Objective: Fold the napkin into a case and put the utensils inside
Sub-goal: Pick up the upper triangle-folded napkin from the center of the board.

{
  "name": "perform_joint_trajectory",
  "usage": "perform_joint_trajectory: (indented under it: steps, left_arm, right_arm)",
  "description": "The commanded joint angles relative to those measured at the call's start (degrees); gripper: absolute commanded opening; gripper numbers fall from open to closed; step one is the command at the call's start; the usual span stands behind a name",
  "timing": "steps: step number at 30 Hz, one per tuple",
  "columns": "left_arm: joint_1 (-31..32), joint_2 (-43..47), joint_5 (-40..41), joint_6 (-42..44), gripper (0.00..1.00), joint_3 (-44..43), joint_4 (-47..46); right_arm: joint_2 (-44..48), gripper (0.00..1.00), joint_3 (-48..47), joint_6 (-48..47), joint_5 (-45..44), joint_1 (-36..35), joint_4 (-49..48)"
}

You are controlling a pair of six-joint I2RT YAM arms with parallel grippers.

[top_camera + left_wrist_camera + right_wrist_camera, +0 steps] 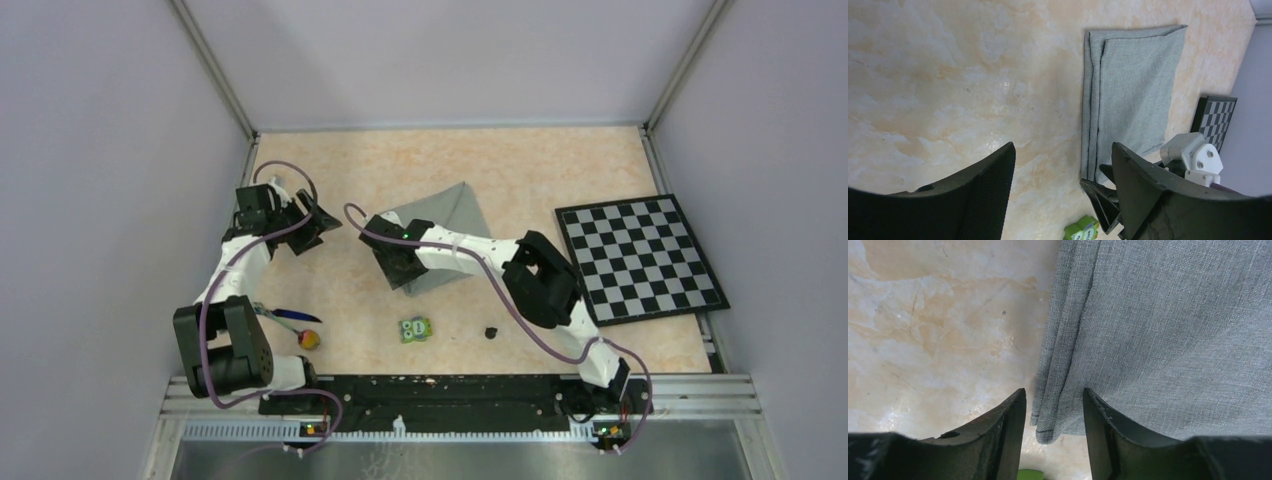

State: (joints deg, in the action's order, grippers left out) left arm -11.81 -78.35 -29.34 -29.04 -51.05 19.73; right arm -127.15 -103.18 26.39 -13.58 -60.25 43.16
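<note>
The grey napkin (pixel 450 225) lies folded flat in mid-table, its layered edge on the left (pixel 1133 90). My right gripper (pixel 402 268) hovers over the napkin's near-left corner. In the right wrist view its jaws (pixel 1054 390) straddle the stacked folded edge (pixel 1058 370), open, with a gap on each side. My left gripper (pixel 316 222) stands wide open left of the napkin with nothing held between its fingers (pixel 1063 146). The slim dark blue utensil (pixel 290 315) and the one with a yellow-orange head (pixel 311 339) lie by the left arm's base.
A green owl-faced block (pixel 415 329) sits in front of the napkin, also low in the left wrist view (pixel 1082 231). A small dark piece (pixel 491 331) lies to its right. The checkerboard mat (pixel 640 258) covers the right side. Walls enclose the table.
</note>
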Motion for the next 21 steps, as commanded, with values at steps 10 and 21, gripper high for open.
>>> perform_joint_trajectory:
  steps: [10,21]
  left_arm:
    - [-2.2,1.2,-4.9,-2.6,0.75,2.5,-4.6]
    - [-2.1,-0.4,-14.9,-1.9,0.86,6.2,-12.0]
  right_arm:
    - [-7.3,0.45,-6.5,0.7,-8.5,-3.8,5.1]
    - [-4.0,0.0,-2.4,-1.9,-12.7,-3.8,-0.2]
